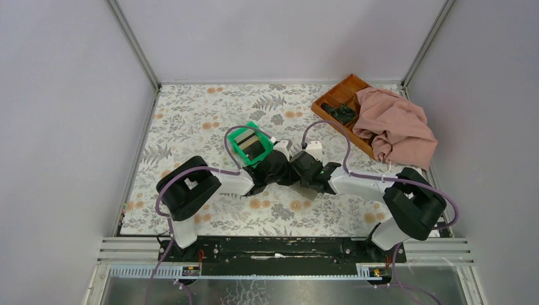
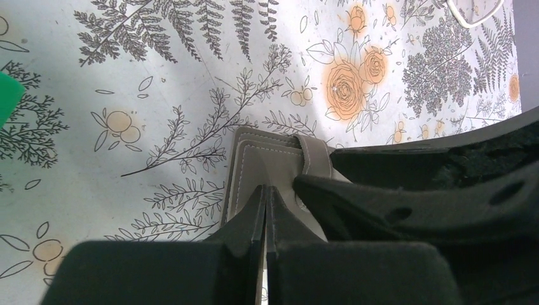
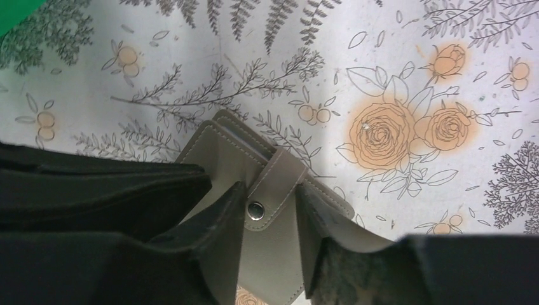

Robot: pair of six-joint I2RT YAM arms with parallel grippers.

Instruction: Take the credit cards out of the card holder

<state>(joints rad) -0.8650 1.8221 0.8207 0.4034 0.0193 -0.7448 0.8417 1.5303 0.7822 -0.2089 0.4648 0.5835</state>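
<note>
A flat grey-brown stitched folding card holder [image 3: 222, 155] is laid near the middle of the desk on a floral-printed table cover [image 1: 191, 121], just beside a small green plastic bin [image 1: 236, 143] and on the side toward the near edge. It is folded shut, and its strap [image 3: 279, 175] is fastened by a round metal snap [image 3: 256, 211]. In the overhead view it is partly hidden beneath the two meeting arms.

The right claw [image 3: 270, 190] is spread open, with one finger set on either side of the strap. The left claw [image 2: 266, 190] is clenched, its fingertips pressed together at the holder's edge; whether any of the material is pinched between them cannot be told.

At the far right corner an orange-brown wooden compartment tray [image 1: 337, 95] is partly covered by a crumpled pink cloth [image 1: 394, 127].
</note>
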